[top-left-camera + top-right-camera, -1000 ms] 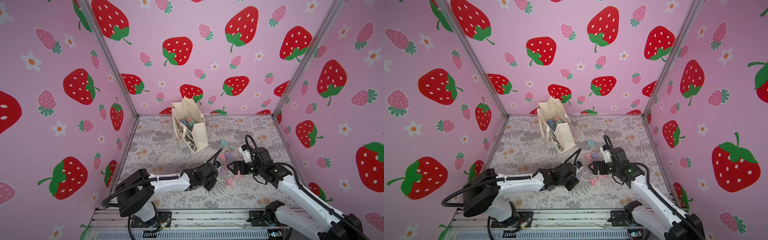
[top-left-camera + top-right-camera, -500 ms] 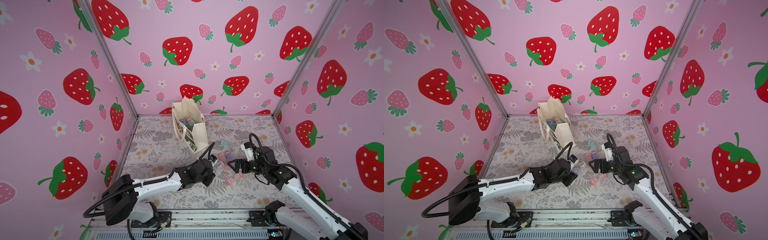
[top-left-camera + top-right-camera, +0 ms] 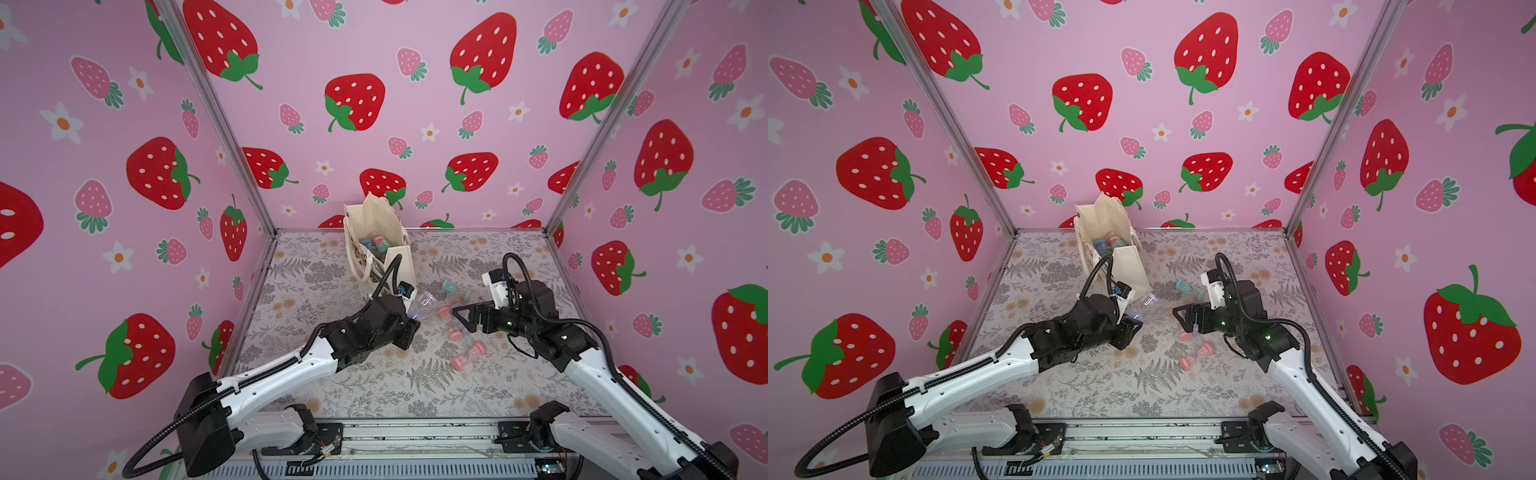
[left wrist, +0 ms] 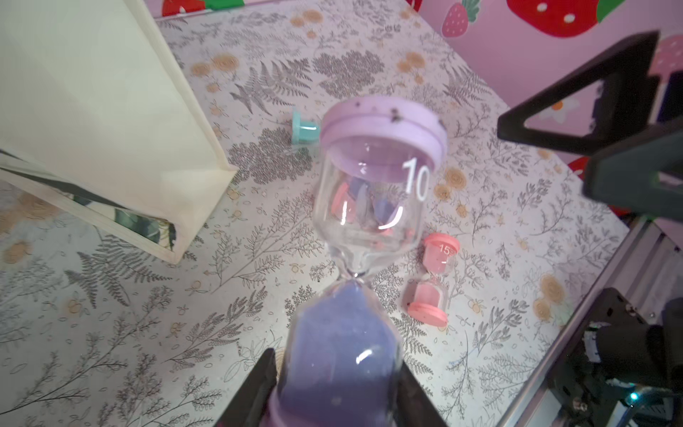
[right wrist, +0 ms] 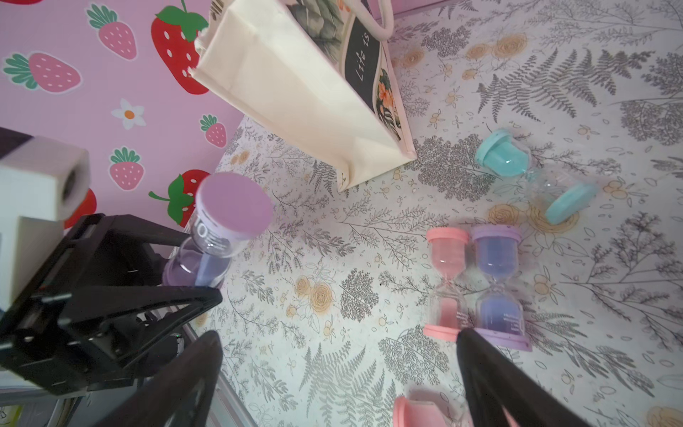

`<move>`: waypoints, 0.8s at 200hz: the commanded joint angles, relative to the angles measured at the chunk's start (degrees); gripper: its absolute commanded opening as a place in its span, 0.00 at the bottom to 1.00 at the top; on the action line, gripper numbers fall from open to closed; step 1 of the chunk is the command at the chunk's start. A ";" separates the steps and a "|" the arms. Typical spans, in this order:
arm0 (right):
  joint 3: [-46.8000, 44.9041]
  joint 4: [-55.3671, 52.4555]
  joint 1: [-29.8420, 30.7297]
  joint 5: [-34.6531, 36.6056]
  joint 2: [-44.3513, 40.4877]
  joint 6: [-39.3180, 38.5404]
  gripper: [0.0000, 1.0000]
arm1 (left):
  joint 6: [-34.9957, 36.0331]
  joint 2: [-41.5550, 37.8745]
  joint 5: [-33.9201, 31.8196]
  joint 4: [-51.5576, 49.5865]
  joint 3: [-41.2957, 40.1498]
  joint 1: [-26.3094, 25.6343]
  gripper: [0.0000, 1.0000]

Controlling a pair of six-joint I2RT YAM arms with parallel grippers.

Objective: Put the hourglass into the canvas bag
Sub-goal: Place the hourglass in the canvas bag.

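Purple hourglass point(image 4: 369, 199) pinched by outstretched left gripper point(image 4: 336, 384) near canvas bag point(image 4: 92, 111); right gripper point(image 5: 338, 340) spread

My left arm point(image 3: 282, 374) and right arm point(image 3: 602, 384) wear white shells over black joints. My left tool point(image 3: 410, 323) and right tool point(image 3: 463, 319) end in black triangular fingers point(image 5: 491, 377). A black ribbed cable point(image 3: 385, 276) loops just behind each tool; small green lights point(image 3: 509, 323) glow behind the right one.

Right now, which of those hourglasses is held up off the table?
The purple one marked 10, clamped in the left tool; the other hourglasses rest on the table or inside the canvas bag.
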 commanded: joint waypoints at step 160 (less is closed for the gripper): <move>14.66 15.04 -0.29 -7.03 17.26 0.30 0.99 | -4.90 17.11 -12.13 -14.54 35.40 18.10 0.32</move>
